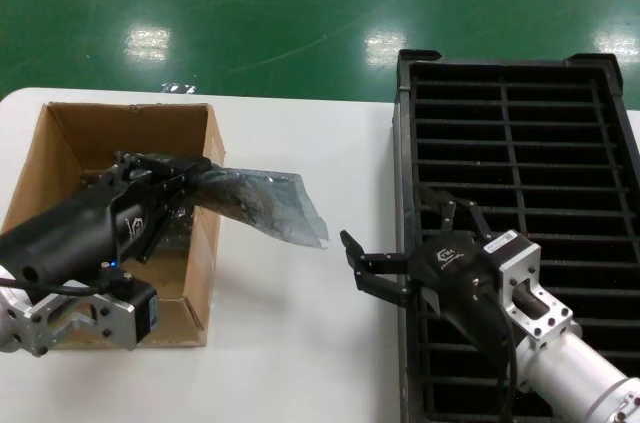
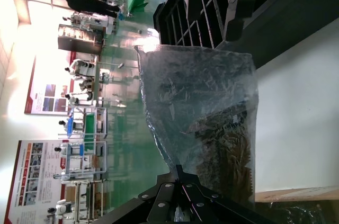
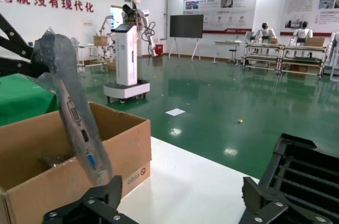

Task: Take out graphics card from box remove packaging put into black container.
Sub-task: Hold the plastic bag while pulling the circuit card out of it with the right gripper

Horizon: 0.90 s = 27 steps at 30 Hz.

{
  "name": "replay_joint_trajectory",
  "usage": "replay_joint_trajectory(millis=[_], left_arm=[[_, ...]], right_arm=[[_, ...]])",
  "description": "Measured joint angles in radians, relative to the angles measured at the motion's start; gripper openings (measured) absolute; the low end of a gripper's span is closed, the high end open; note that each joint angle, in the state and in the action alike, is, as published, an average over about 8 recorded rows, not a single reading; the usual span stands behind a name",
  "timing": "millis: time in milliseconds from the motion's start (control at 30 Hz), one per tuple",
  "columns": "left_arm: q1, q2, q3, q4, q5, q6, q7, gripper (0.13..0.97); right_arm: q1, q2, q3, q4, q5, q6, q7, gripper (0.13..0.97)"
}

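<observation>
Crinkly grey-blue packaging (image 1: 258, 201) hangs from the left gripper (image 1: 190, 175), pinched shut on one end of the bag at the box's right wall, so the rest of the bag sticks out beyond the fingertips over the white table (image 1: 300, 343). The graphics card (image 3: 80, 128) is inside the bag: the right wrist view shows its silver end bracket with a blue port and a black port through the plastic.

Right gripper (image 1: 352, 261) sits just beyond the free end of the bag, jaws spread wide, holding nothing, fingertips aimed back at the bag's corner. Behind its wrist lies the black container (image 1: 510, 123), slots bare (no card in any slot I can see).

Step in hand, as I judge it: card lifted clear of the box (image 1: 60, 158), hand-over for unbagging about to start. To do it well:
- close the right jaws on the card's body through the plastic, or on the bag's loose end, not on empty film alone, which would just slip
- keep the left pinch firm so the two pull against each other along the bag's length
- pull straight, not twisting; the bracket edge could snag the bag mouth
- keep the bag above the table, away from the box rim just beneath the left fingers

Which end of the bag is open I cannot tell. Other dark wrapped items lie inside the box, below the left gripper.
</observation>
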Motion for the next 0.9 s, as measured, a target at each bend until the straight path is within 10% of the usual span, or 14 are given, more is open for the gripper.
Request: replay_joint_trajectory(millis=[900], left_arm=[[0.000,0.000,0.000,0.000,0.000,0.000,0.000,0.139]], right_arm=[[0.094,0.103,-0.200,0.142,0.104,0.071,-0.084,0.360]])
